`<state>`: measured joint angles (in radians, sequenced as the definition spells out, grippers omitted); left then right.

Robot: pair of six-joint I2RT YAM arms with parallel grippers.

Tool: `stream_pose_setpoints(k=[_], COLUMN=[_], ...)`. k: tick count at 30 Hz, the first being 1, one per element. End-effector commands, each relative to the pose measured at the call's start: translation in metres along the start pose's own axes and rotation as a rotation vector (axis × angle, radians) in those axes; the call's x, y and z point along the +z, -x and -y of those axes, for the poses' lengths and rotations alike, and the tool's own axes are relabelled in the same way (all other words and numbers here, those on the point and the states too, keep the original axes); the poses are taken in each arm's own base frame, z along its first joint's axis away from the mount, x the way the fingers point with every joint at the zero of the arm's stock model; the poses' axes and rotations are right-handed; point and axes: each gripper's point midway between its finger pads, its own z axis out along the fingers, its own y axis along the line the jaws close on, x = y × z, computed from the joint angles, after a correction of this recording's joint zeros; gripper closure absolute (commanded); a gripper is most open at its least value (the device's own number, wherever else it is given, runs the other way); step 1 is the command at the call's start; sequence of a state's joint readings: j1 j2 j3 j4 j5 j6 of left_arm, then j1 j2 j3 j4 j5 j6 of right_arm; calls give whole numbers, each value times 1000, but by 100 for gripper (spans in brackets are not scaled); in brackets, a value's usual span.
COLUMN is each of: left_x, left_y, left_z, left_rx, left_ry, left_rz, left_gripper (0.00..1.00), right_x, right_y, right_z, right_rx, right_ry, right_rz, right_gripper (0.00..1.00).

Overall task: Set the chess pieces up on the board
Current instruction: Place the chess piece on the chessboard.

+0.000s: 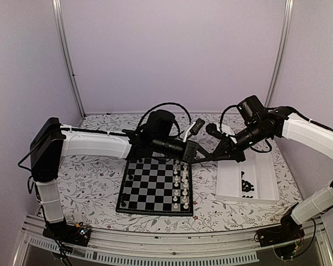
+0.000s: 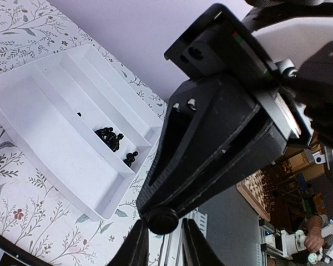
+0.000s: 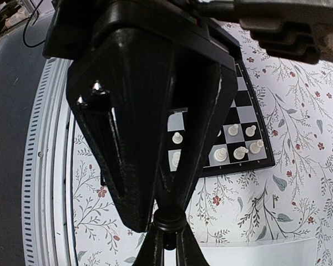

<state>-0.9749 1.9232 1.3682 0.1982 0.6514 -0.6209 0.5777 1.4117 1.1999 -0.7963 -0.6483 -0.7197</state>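
Observation:
My two grippers meet tip to tip above the table, between the board (image 1: 124,195) and the white tray (image 1: 230,183). The right gripper (image 3: 171,249) is shut on a black chess piece (image 3: 169,218), gripping it just below its round base. In the left wrist view that base (image 2: 162,220) sits between the fingers of my left gripper (image 2: 165,244), which stands narrowly open. One finger touches the base and a small gap shows at the other. More black chess pieces (image 1: 246,185) lie in the tray (image 2: 50,127), clustered in its narrow middle compartment.
White pieces (image 1: 183,188) fill the two right-hand columns of the board (image 3: 238,166), also seen below the grippers (image 3: 233,151). The left arm reaches in over the board's far right corner, the right arm over the tray. A flowered cloth (image 1: 89,183) covers the table, and a metal rail (image 1: 155,244) runs along the near edge.

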Motion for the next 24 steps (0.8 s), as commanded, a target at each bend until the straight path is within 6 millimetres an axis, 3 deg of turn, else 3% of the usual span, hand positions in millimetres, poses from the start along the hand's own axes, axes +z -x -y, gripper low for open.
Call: stream_pose_setpoints(k=[1, 7, 13, 19, 24], left_x=[7, 8, 9, 11, 10], left_y=[9, 14, 15, 13, 15], left_z=[14, 15, 13, 9, 5], left_rx=[20, 5, -10, -35, -56], left_ry=[-64, -90, -100, -102, -104], left_rz=[19, 34, 37, 40, 57], left_gripper=[76, 72, 77, 67, 72], right_x=[-2, 0, -1, 0, 0], right_y=[3, 0, 1, -1, 0], right_z=[-2, -3, -5, -6, -6], right_rx=[-32, -40, -48, -57, -63], right_ry=[-12, -13, -13, -12, -13], right_rz=[5, -1, 3, -3, -2], right_gripper=[97, 97, 97, 97, 97])
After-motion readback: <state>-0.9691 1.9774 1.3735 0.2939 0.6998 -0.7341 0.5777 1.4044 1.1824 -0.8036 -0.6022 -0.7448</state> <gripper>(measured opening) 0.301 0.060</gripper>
